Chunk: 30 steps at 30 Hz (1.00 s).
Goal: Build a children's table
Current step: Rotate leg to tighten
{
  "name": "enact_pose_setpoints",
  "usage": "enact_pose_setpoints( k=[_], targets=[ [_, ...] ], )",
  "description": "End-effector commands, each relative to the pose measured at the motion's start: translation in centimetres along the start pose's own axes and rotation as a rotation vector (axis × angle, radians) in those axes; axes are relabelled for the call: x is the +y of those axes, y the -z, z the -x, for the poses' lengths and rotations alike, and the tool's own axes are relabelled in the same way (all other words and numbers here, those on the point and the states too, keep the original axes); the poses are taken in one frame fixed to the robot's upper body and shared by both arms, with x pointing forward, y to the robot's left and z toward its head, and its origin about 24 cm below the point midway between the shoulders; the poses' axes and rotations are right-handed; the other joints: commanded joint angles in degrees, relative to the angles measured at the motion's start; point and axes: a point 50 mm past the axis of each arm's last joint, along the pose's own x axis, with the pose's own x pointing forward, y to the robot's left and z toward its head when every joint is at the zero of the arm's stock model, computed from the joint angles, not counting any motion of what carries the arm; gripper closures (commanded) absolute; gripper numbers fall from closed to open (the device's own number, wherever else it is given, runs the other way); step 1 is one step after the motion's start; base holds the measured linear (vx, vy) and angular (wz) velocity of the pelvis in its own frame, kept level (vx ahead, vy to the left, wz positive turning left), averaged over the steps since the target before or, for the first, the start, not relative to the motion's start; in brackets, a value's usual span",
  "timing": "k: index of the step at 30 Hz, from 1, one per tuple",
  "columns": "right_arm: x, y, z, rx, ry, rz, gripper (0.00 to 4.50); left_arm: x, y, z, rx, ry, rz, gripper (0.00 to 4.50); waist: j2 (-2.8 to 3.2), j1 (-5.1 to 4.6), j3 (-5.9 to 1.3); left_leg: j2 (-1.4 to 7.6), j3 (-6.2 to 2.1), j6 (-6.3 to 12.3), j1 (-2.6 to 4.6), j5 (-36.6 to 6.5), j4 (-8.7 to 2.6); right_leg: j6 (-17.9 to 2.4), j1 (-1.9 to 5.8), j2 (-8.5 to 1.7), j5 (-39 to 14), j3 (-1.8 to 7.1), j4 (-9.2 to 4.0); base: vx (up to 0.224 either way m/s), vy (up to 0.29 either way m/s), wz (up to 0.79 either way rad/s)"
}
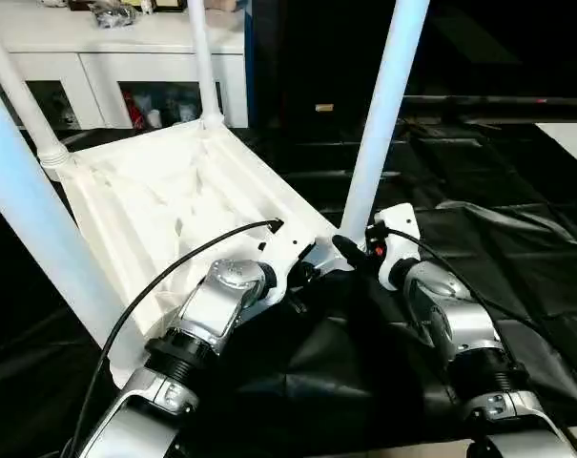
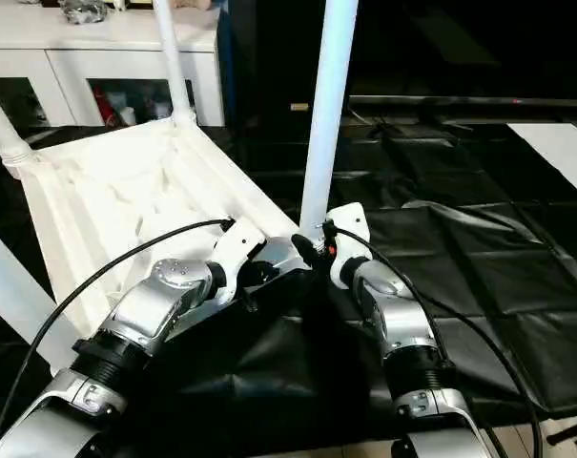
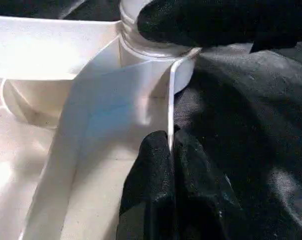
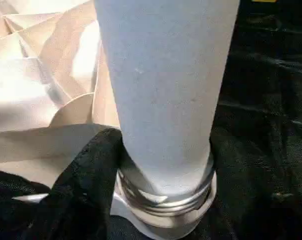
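You have the children's table (image 1: 174, 205) lying upside down on black sheeting (image 1: 517, 258), its ribbed underside facing up and four tube legs standing in the corner sockets. The nearest-right leg (image 1: 379, 124) rises just in front of both wrists; another leg (image 1: 202, 62) stands at the far corner, a third (image 1: 26, 105) at the far left, and a fourth (image 1: 40, 224) close at the left edge.

Your left gripper (image 3: 170, 190) is pinched together on the thin rim wall of the table top, right beside the socket (image 3: 160, 65) of the near leg. Your right gripper (image 4: 163, 165) sits around the base of that leg, just above its threaded collar (image 4: 165, 197), with one black finger (image 4: 86, 175) against the tube; the other side is partly hidden, so it looks clamped on the leg, though you cannot be fully sure.

A white cabinet (image 1: 116, 57) with glass doors stands behind the table.
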Motion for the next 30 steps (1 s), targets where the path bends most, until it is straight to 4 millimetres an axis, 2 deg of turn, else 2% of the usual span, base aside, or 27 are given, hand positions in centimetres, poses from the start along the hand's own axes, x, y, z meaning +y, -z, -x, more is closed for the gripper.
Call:
enact_pose_setpoints(
  k=[1,4,5,7,8,9,10,11,13,14,15,17,18,19,21,22,23,25,26,30],
  targets=[
    [4.2,2.0,-1.0,0.088,-0.294,-0.015,1.16,-2.4,-1.7,-0.4,-0.109,0.195,-0.092,4.5,-1.1,0.11,-2.73,4.19,-2.81,-1.04,1.0,-20.61,-5.55,-8.2,0.48,-3.68,-22.55,1.72,-5.61,0.0,0.0,0.0],
    [2.8,1.5,0.4,0.088,-0.383,0.035,0.89,-2.1,-1.1,1.0,-0.099,0.286,-0.121,4.5,-1.03,0.2,-2.91,4.29,-2.73,-0.06,0.71,-18.57,-5.47,-9.54,0.99,-3.7,-18.0,1.69,-5.04,0.0,0.0,0.0],
    [2.4,1.4,0.9,0.097,-0.418,0.041,0.89,-2.0,-1.0,1.6,-0.103,0.317,-0.124,4.5,-0.83,0.43,-2.99,4.39,-2.38,0.6,1.16,-17.04,-5.24,-10.88,0.74,-3.54,-14.19,1.82,-4.81,0.0,0.0,0.0],
    [1.7,1.3,2.0,0.118,-0.495,0.068,0.81,-1.8,-0.7,2.5,-0.101,0.364,-0.147,4.5,-0.74,0.71,-3.08,4.39,-2.02,2.17,1.2,-14.12,-4.95,-13.15,1.05,-3.3,-8.86,1.81,-4.3,0.025,-0.007,0.04],
    [1.1,1.3,2.8,0.131,-0.532,0.095,0.81,-1.6,-0.4,3.1,-0.091,0.396,-0.166,4.5,-0.72,0.98,-3.17,4.45,-1.9,2.57,1.48,-13.42,-4.82,-13.55,0.93,-3.28,-7.65,1.81,-4.24,0.051,-0.013,0.08],
    [0.8,1.2,3.2,0.14,-0.555,0.113,0.81,-1.6,-0.3,3.4,-0.085,0.417,-0.18,4.5,-0.56,1.3,-3.2,4.46,-1.47,3.34,2.09,-12.48,-4.47,-14.64,0.5,-3.14,-5.27,1.93,-4.13,0.055,-0.015,0.13],
    [0.5,1.2,3.6,0.151,-0.583,0.118,0.81,-1.4,-0.1,3.7,-0.076,0.434,-0.191,4.5,-0.38,1.5,-3.41,4.42,-1.45,4.15,1.67,-9.78,-4.3,-15.6,1.05,-3.08,-1.66,1.87,-3.48,0.0,0.0,0.0],
    [0.3,1.2,4.1,0.163,-0.615,0.133,0.81,-1.4,0.1,4.1,-0.069,0.453,-0.204,4.5,-0.51,1.85,-3.63,4.43,-1.37,5.13,1.54,-6.38,-4.06,-16.32,1.26,-3.03,2.68,1.79,-2.91,0.0,0.0,0.0],
    [-0.1,1.2,4.7,0.185,-0.658,0.151,0.81,-1.1,0.3,4.5,-0.059,0.471,-0.218,4.5,-0.54,2.17,-3.66,4.4,-1.29,6.33,1.48,-4.27,-3.82,-17.2,1.31,-2.92,6.19,1.67,-2.5,0.0,0.0,0.0],
    [-0.5,1.2,5.2,0.208,-0.681,0.172,0.81,-0.9,0.4,4.9,-0.053,0.478,-0.224,4.5,-0.51,2.32,-3.57,4.45,-1.38,6.55,1.25,-4.38,-3.89,-17.29,1.6,-2.99,5.61,1.52,-2.46,0.0,0.0,0.0],
    [-0.5,1.2,5.2,0.209,-0.682,0.173,0.81,-0.9,0.4,4.9,-0.053,0.478,-0.224,4.5,-0.49,2.34,-3.5,4.49,-1.37,6.45,1.24,-4.97,-3.92,-17.33,1.54,-3.0,4.64,1.48,-2.53,0.0,0.0,0.0],
    [-0.6,1.2,5.2,0.215,-0.684,0.187,0.81,-0.7,0.4,5.1,-0.052,0.479,-0.227,4.5,-0.35,2.21,-3.23,4.6,-1.49,4.67,1.31,-8.88,-4.36,-16.84,1.41,-3.14,-1.43,1.51,-3.06,0.0,0.0,0.0],
    [-0.6,1.1,5.1,0.207,-0.681,0.184,0.81,-0.6,0.4,5.2,-0.052,0.479,-0.227,4.5,-0.47,2.08,-3.2,4.58,-1.52,4.16,1.35,-9.82,-4.4,-16.6,1.36,-3.17,-2.85,1.57,-3.23,0.0,0.0,0.0],
    [-0.6,1.0,5.1,0.205,-0.68,0.182,0.81,-0.6,0.4,5.2,-0.053,0.479,-0.227,4.5,-0.33,2.01,-3.12,4.59,-1.59,3.61,1.4,-10.81,-4.5,-16.38,1.31,-3.24,-4.35,1.63,-3.38,0.0,0.0,0.0],
    [-0.2,0.8,4.8,0.182,-0.692,0.162,0.98,-0.6,0.4,5.3,-0.055,0.482,-0.229,4.5,-0.32,1.73,-3.05,4.62,-1.68,1.66,1.61,-13.79,-4.78,-15.61,1.13,-3.16,-8.33,1.71,-3.78,0.0,0.0,0.0],
    [-0.1,0.7,4.7,0.175,-0.696,0.162,0.98,-0.6,0.5,5.3,-0.056,0.482,-0.229,4.5,-0.35,1.65,-3.07,4.61,-1.73,1.22,1.59,-14.01,-4.81,-15.38,1.12,-3.19,-8.49,1.77,-3.78,0.0,0.0,0.0],
    [0.1,0.7,4.7,0.168,-0.705,0.155,1.11,-0.6,0.5,5.3,-0.058,0.481,-0.228,4.5,-0.04,1.7,-3.08,4.59,-1.79,1.02,1.61,-14.06,-4.84,-15.3,1.09,-3.2,-8.42,1.78,-3.76,0.0,0.0,0.0],
    [0.3,0.7,4.6,0.166,-0.713,0.151,1.32,-0.6,0.4,5.3,-0.06,0.48,-0.228,4.5,-0.16,1.65,-3.19,4.57,-1.73,1.01,1.58,-13.2,-4.8,-15.43,1.16,-3.09,-6.61,1.76,-3.64,0.0,0.0,0.0],
    [0.4,0.9,4.7,0.167,-0.726,0.144,1.32,-0.6,0.5,5.3,-0.061,0.483,-0.228,4.5,-0.11,1.68,-3.28,4.52,-1.72,1.45,1.44,-11.75,-4.71,-15.76,1.32,-3.09,-4.34,1.72,-3.39,0.0,0.0,0.0],
    [0.9,1.6,4.7,0.175,-0.72,0.126,1.62,-0.4,0.6,5.0,-0.066,0.45,-0.217,4.5,-0.1,1.76,-3.43,4.46,-1.68,2.64,1.29,-9.42,-4.46,-16.48,1.56,-3.08,-0.64,1.61,-3.01,0.0,0.0,0.0]
  ],
)
